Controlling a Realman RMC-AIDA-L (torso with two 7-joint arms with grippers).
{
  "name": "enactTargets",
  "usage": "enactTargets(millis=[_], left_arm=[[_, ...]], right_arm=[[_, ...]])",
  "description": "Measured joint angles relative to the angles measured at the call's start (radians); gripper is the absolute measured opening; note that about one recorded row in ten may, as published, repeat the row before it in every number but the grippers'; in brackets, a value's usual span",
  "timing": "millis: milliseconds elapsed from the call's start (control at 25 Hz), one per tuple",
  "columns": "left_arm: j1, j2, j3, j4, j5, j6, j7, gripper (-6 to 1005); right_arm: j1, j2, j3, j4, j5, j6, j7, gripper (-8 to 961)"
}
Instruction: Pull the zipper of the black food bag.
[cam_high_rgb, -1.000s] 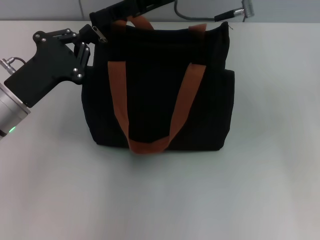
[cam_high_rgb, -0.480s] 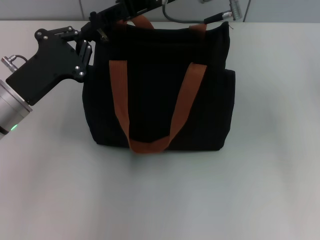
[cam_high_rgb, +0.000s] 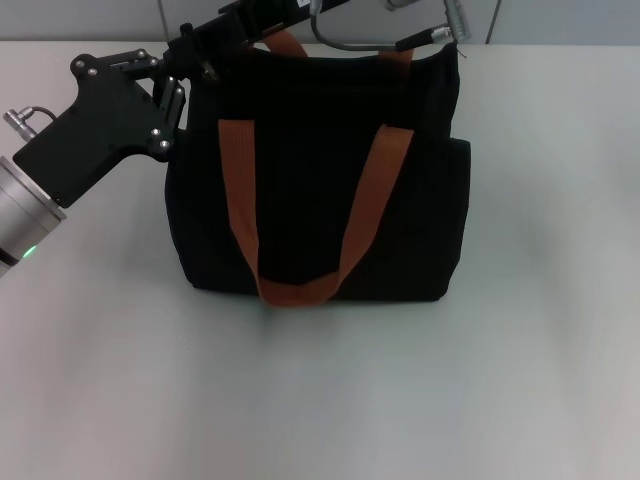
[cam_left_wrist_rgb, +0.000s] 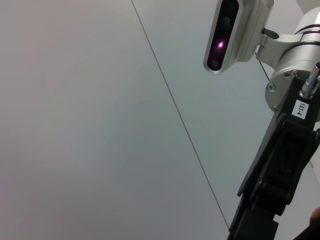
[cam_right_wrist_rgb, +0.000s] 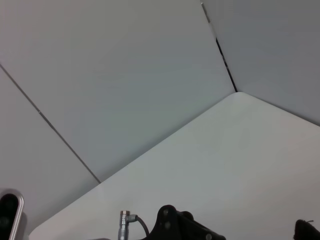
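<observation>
The black food bag (cam_high_rgb: 310, 180) stands upright in the middle of the table, one of its two rust-orange handles hanging down the front. At the bag's top left corner, my left gripper (cam_high_rgb: 170, 95) is shut on the fabric edge. My right gripper (cam_high_rgb: 192, 45) reaches in over the bag's top from behind, with its tip at that same corner. The zipper (cam_high_rgb: 207, 69) shows as a small silver tab just below that tip. The tip is part open, not closed on the tab. In the left wrist view the right arm's black gripper body (cam_left_wrist_rgb: 277, 180) and its camera show.
The white table (cam_high_rgb: 320, 400) stretches in front of and beside the bag. A grey panelled wall (cam_right_wrist_rgb: 125, 75) stands behind it. The right arm's cable and metal connector (cam_high_rgb: 440, 28) hang over the bag's top right edge.
The right arm has shifted left along the bag's top, its connector moving with it. The left gripper and the bag's top left corner have barely moved.
</observation>
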Motion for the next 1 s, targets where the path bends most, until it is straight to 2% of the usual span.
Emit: enactTargets(millis=[1000], left_arm=[[0.005, 0.0, -0.006, 0.0, 0.0, -0.002, 0.001, 27]], right_arm=[[-0.015, -0.001, 0.005, -0.014, 0.024, -0.062, 0.024, 341]])
